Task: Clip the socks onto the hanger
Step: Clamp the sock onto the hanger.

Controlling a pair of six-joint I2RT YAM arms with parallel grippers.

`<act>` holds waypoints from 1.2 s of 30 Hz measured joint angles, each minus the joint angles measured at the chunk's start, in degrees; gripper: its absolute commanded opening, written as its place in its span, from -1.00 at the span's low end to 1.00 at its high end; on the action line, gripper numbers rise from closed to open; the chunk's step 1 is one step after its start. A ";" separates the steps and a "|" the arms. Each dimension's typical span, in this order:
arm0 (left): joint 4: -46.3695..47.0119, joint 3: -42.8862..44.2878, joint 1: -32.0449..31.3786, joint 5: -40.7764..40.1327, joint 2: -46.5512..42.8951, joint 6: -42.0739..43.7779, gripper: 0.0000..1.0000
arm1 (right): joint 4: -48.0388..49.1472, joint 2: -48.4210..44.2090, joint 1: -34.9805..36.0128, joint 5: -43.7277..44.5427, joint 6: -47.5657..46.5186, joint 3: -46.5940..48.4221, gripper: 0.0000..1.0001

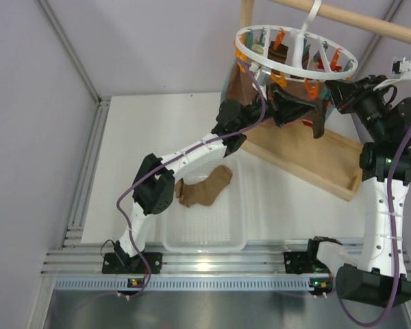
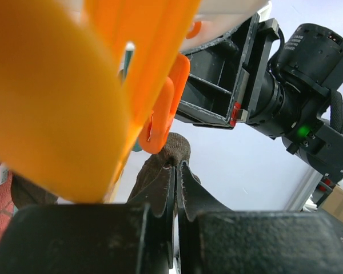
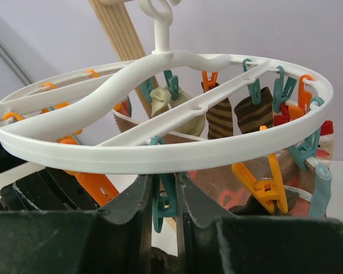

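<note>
The white ring hanger [image 1: 296, 68] hangs from a wooden rod, rimmed with orange and teal pegs. My left gripper [image 2: 176, 165] is shut on a dark brown sock [image 2: 157, 171] and holds it up just under an orange peg [image 2: 167, 108] on the near rim. My right gripper [image 3: 164, 177] is shut on a teal peg [image 3: 167, 202] right under the hanger's rim [image 3: 160, 153]. Two striped brown socks [image 3: 220, 119] and a pale sock [image 3: 163, 98] hang clipped on the far side. A tan sock [image 1: 205, 186] lies in the white tray [image 1: 192, 241].
A wooden frame base [image 1: 315, 164] lies under the hanger, with a reddish-brown printed cloth [image 3: 217, 188] hanging behind the pegs. The rod [image 1: 356, 19] crosses the top right. Both arms crowd the hanger's near rim. A metal rail [image 1: 89, 171] edges the table's left side.
</note>
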 measured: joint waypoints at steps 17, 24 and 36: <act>-0.79 0.02 1.46 -3.89 0.00 -2.43 -1.00 | 0.42 0.00 -0.37 -0.20 1.01 0.00 -1.00; -1.38 0.02 1.90 -4.42 0.00 -4.59 -1.00 | 0.90 0.02 -0.48 -0.44 1.51 0.00 -1.00; -1.29 2.86 1.92 -3.10 0.09 -8.50 -1.00 | 4.50 0.13 -0.74 -2.03 2.99 -1.31 -1.00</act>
